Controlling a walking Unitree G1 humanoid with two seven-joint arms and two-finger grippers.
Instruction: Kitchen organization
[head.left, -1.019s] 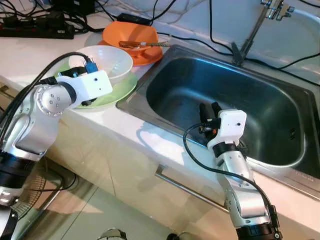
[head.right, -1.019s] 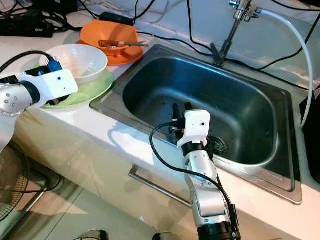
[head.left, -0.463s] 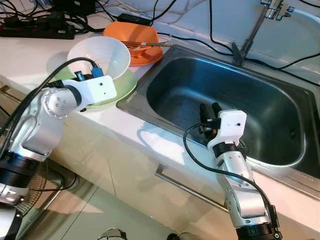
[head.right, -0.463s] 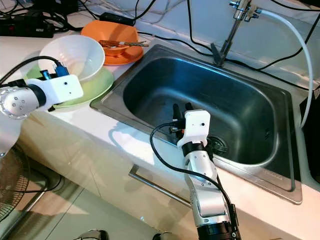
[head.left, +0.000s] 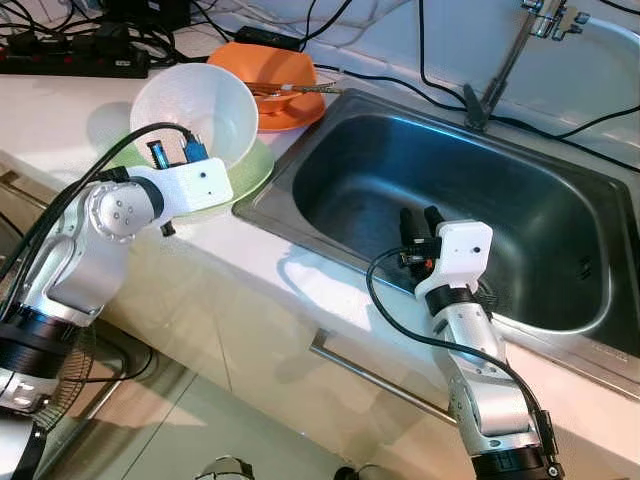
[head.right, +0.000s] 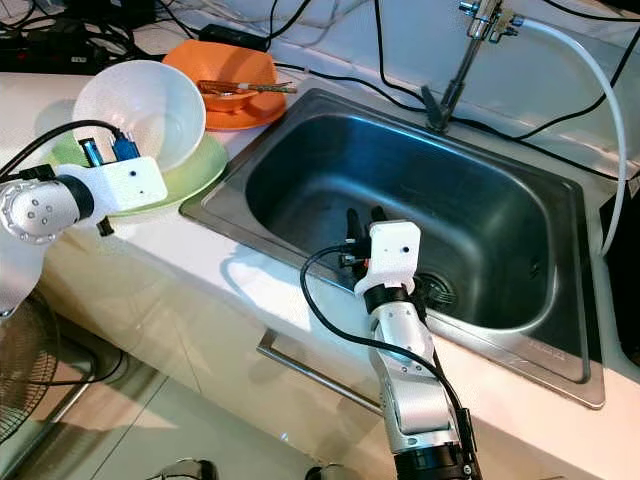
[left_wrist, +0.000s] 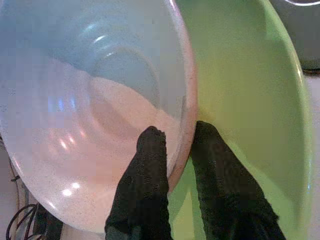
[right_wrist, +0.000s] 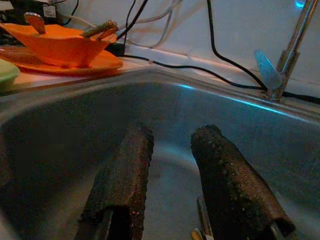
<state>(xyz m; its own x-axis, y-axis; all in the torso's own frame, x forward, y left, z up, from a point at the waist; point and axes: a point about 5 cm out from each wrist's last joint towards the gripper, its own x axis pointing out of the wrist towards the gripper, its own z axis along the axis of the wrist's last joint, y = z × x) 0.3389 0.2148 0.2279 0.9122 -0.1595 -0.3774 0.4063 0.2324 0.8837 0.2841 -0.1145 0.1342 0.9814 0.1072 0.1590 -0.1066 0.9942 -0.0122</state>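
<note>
White bowl (head.left: 193, 113): we hold it tilted by its rim in our left pincer (left_wrist: 175, 145), clamped tight, above the green plate (head.left: 248, 170) on the desk (head.left: 60, 105). Right pincer (right_wrist: 172, 145): fingers parted, holding nothing, over the steel sink (head.left: 520, 170).

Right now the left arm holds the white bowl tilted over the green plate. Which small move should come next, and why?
Probably lift the white bowl up, away from the green plate. The left gripper pinches its rim, one jaw inside and one outside, and the bowl is tipped up off the green plate. The right gripper waits open over the basin.
</note>
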